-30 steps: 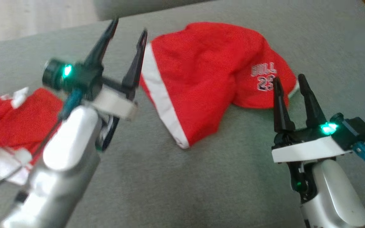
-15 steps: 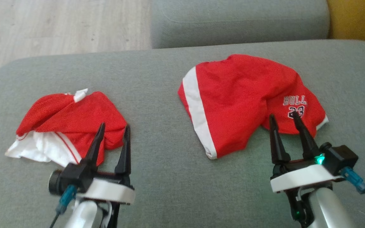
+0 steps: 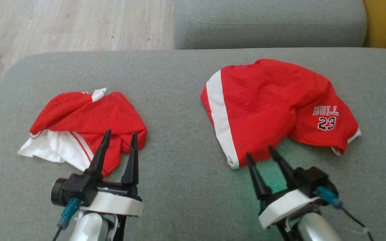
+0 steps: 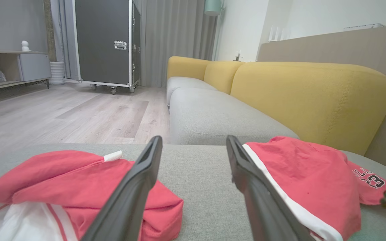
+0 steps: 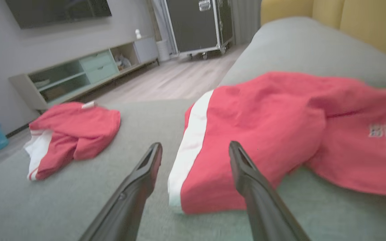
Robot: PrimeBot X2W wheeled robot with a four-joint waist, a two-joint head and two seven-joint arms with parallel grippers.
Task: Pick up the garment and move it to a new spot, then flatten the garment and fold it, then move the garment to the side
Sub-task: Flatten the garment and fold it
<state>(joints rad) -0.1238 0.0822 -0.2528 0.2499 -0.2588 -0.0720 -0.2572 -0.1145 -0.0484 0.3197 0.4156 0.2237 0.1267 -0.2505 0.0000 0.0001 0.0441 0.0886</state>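
Red shorts (image 3: pixel 263 100) with a white side stripe and "BULL 23" lettering lie rumpled on the right of the grey sofa seat (image 3: pixel 179 187). They show again in the left wrist view (image 4: pixel 300 174) and right wrist view (image 5: pixel 263 127). A second red and white garment (image 3: pixel 92 113) (image 4: pixel 62 174) (image 5: pixel 79 130) lies crumpled on the left. My left gripper (image 3: pixel 121 134) (image 4: pixel 193 139) is open, its tips at that garment's near edge, holding nothing. My right gripper (image 3: pixel 259 151) (image 5: pixel 195 144) is open and empty, its tips at the shorts' near striped corner.
Another grey seat cushion (image 3: pixel 266 23) adjoins at the back, with the yellow backrest (image 4: pixel 307 93) to the right. Wooden floor (image 3: pixel 62 23) lies beyond the seat's left edge. A black wheeled case (image 4: pixel 106 43) and a low cabinet (image 5: pixel 79 77) stand far off.
The head camera has swung, shifting the whole picture. My left gripper has drawn back to the left garment's near edge. My right gripper has moved left, from the lettering to the striped corner.
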